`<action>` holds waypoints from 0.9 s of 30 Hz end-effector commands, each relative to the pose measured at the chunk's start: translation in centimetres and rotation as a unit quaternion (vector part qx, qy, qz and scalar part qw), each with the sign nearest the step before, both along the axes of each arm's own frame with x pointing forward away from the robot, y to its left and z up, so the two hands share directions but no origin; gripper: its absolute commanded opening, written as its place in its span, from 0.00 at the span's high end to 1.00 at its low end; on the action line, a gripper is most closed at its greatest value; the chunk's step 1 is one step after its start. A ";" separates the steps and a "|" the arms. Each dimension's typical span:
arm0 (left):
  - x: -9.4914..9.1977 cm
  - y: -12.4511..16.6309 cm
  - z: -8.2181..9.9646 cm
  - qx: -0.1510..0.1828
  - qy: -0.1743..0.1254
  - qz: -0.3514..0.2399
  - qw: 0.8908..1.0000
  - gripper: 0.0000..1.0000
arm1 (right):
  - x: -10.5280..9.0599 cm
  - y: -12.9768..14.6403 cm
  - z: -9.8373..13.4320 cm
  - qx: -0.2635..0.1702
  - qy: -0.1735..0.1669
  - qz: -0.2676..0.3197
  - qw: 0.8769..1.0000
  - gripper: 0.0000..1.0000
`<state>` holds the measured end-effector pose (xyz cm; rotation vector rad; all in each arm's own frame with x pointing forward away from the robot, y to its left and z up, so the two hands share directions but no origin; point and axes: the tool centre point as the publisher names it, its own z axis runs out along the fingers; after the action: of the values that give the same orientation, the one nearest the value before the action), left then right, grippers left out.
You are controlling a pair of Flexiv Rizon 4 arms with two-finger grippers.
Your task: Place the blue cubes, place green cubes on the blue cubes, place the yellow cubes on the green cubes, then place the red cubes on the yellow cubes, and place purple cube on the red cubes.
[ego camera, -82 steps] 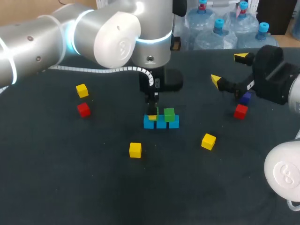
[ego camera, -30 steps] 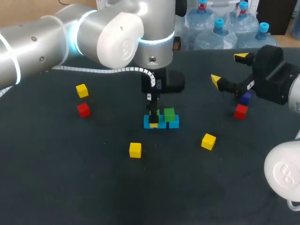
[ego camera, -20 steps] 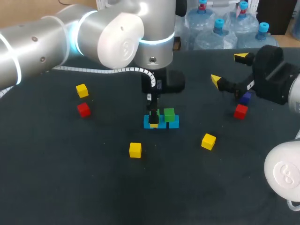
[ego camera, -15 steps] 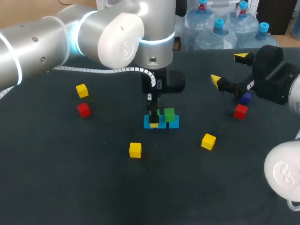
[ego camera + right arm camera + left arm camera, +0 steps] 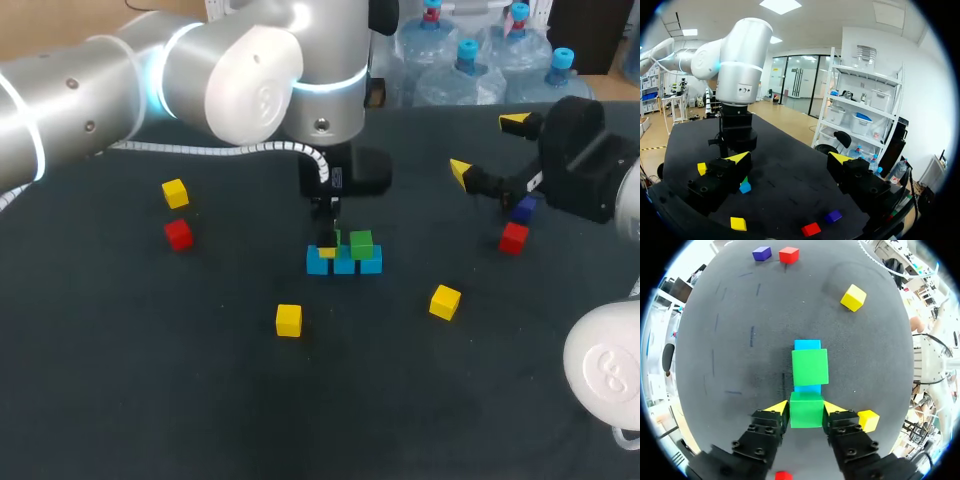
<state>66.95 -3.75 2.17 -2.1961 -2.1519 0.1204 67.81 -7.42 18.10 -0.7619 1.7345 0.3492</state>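
Since one green cube [image 5: 361, 243] already sits on the blue row [image 5: 345, 264] at mid-table, the step in hand looks like placing the second green. The left gripper [image 5: 806, 409] stands over the row's left part, its fingers narrowly set and pressing the held green cube [image 5: 806, 415] from both sides. Whether that cube rests on the blue yet cannot be told. Next it likely needs seating squarely beside its neighbour, then letting go. At far right the right gripper [image 5: 487, 147] hangs spread wide and empty, near the purple cube [image 5: 523, 209] and a red cube [image 5: 513, 238]
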 end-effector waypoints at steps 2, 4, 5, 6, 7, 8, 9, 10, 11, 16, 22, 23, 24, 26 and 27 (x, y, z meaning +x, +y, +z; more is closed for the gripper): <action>0.2 0.0 0.0 -0.001 0.002 -0.001 1.000 0.61 | 0.0 0.0 0.0 0.001 0.000 0.001 1.000 0.00; 0.2 0.0 0.0 0.000 0.002 -0.002 1.000 0.61 | 0.0 0.0 0.0 0.001 0.000 0.001 1.000 0.00; 0.2 0.0 0.0 -0.001 0.002 -0.002 1.000 0.61 | 0.0 0.0 0.0 0.001 0.000 0.001 1.000 0.00; 0.2 0.0 0.0 -0.001 0.003 -0.003 1.000 0.60 | 0.0 0.0 0.0 0.001 0.000 0.001 1.000 0.00; 0.2 0.0 0.0 -0.001 0.003 -0.003 1.000 0.60 | 0.0 0.0 0.0 0.001 0.000 0.001 1.000 0.00; 0.2 0.0 0.0 -0.001 0.003 -0.004 1.000 0.61 | 0.0 0.0 0.0 0.001 0.000 0.001 1.000 0.00; 0.2 0.0 0.0 -0.001 0.003 -0.004 1.000 0.61 | 0.0 0.0 0.0 0.001 0.000 0.001 1.000 0.00; 0.2 0.0 0.0 -0.001 0.003 -0.004 1.000 0.61 | 0.0 0.0 0.0 0.001 0.000 0.001 1.000 0.00; 0.2 0.0 -0.1 -0.001 0.003 -0.004 1.000 0.62 | 0.0 0.0 0.0 0.001 0.000 0.001 1.000 0.00; 0.2 0.1 -0.1 -0.001 0.003 -0.004 1.000 0.64 | 0.0 0.0 0.0 0.001 0.000 0.001 1.000 0.00; 0.1 0.2 -0.1 0.001 0.004 -0.004 1.000 0.67 | 0.0 0.0 0.0 0.001 0.000 0.001 1.000 0.00; 0.1 0.2 -0.1 0.001 0.004 -0.004 1.000 0.68 | 0.0 0.0 0.0 0.001 0.000 0.001 1.000 0.00; 0.1 0.2 -0.1 0.001 0.004 -0.005 1.000 0.68 | 0.0 0.0 0.0 0.001 0.000 0.001 1.000 0.00; 0.1 0.2 -0.1 0.001 0.003 -0.005 1.000 0.69 | 0.0 0.0 0.0 0.001 0.000 0.001 1.000 0.00; 0.1 0.2 -0.1 0.002 0.003 -0.005 1.000 0.69 | 0.0 0.0 0.0 0.001 0.000 0.001 1.000 0.00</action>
<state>66.92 -3.58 2.09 -2.2023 -2.1405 0.1229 67.81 -7.42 18.10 -0.7619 1.7345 0.3492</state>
